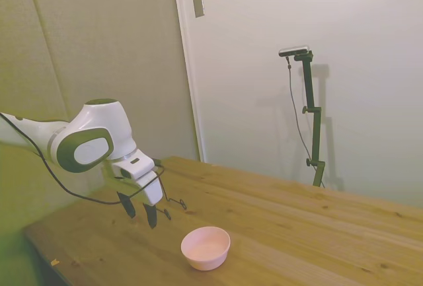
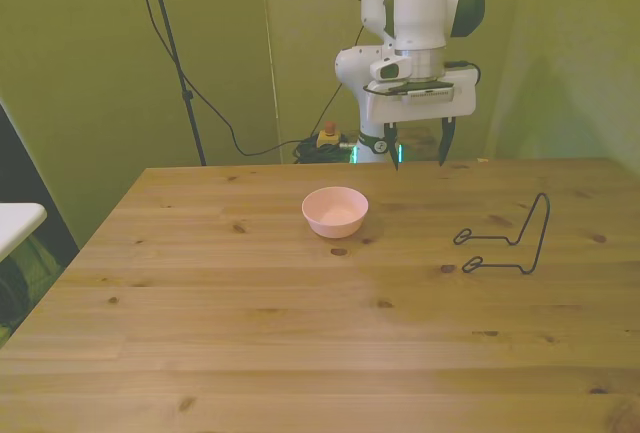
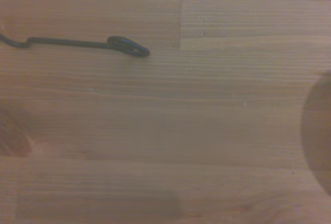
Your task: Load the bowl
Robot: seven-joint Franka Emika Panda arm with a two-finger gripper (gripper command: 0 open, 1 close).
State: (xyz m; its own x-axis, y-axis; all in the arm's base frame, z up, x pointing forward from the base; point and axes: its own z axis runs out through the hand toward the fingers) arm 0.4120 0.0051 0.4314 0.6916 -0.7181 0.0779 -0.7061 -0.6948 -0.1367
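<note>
Bowl (image 2: 335, 211) sits upright and empty on the table (image 2: 300, 333), below the gripper (image 2: 419, 143) and offset toward the front view's left. Gripper hangs above the table, fingers spread, holding nothing. Wire rack (image 2: 508, 239) stands on the gripper's opposite side.

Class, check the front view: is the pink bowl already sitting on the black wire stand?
No. The bowl rests on the bare table, apart from the wire stand.

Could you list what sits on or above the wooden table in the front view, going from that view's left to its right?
Pink bowl → gripper, open and hanging above the far edge of the table → black wire rack standing on the tabletop.
</note>
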